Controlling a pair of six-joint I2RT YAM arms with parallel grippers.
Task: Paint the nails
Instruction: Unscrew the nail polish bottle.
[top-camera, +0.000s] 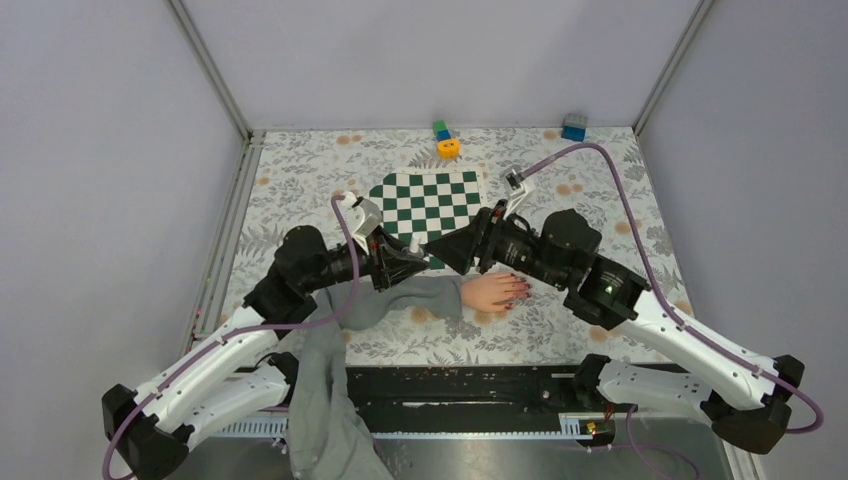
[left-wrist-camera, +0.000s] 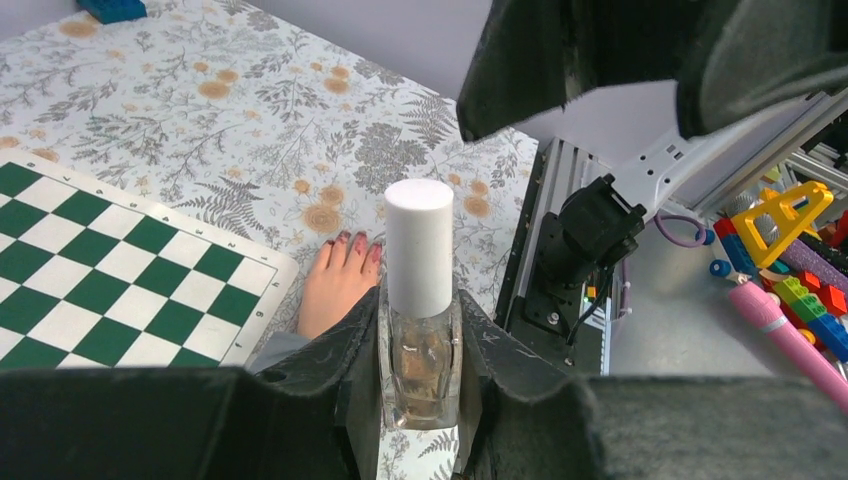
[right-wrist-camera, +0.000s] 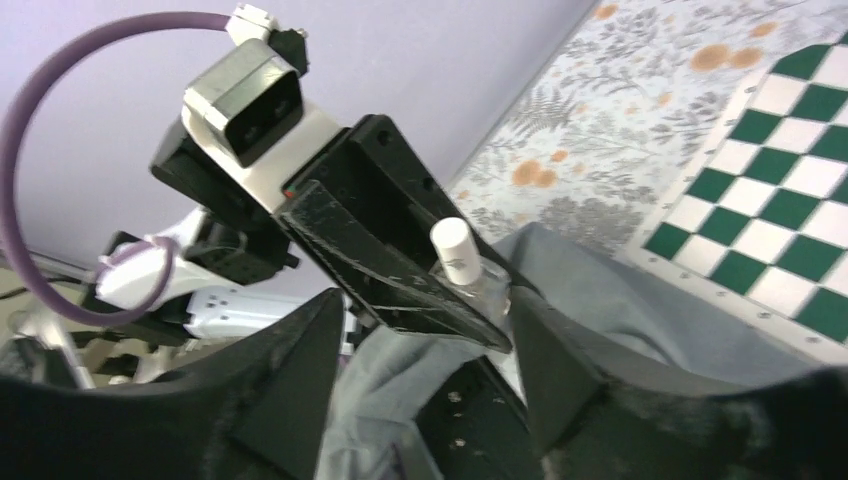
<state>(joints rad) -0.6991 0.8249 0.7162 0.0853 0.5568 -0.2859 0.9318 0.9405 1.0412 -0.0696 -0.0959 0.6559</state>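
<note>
Left gripper (left-wrist-camera: 420, 345) had the bottle (left-wrist-camera: 420, 300) clamped tight, white cap (left-wrist-camera: 419, 240) up. Right gripper (right-wrist-camera: 425, 375) faced that cap, jaws apart, holding nothing. The nails (left-wrist-camera: 352, 240) tipped the hand (top-camera: 492, 292), flat on the table (top-camera: 600, 160) just beside the chessboard (top-camera: 428, 203).

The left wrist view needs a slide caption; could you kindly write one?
Left hand clamps a white-capped bottle; red nails lie beyond, beside the chessboard.
</note>
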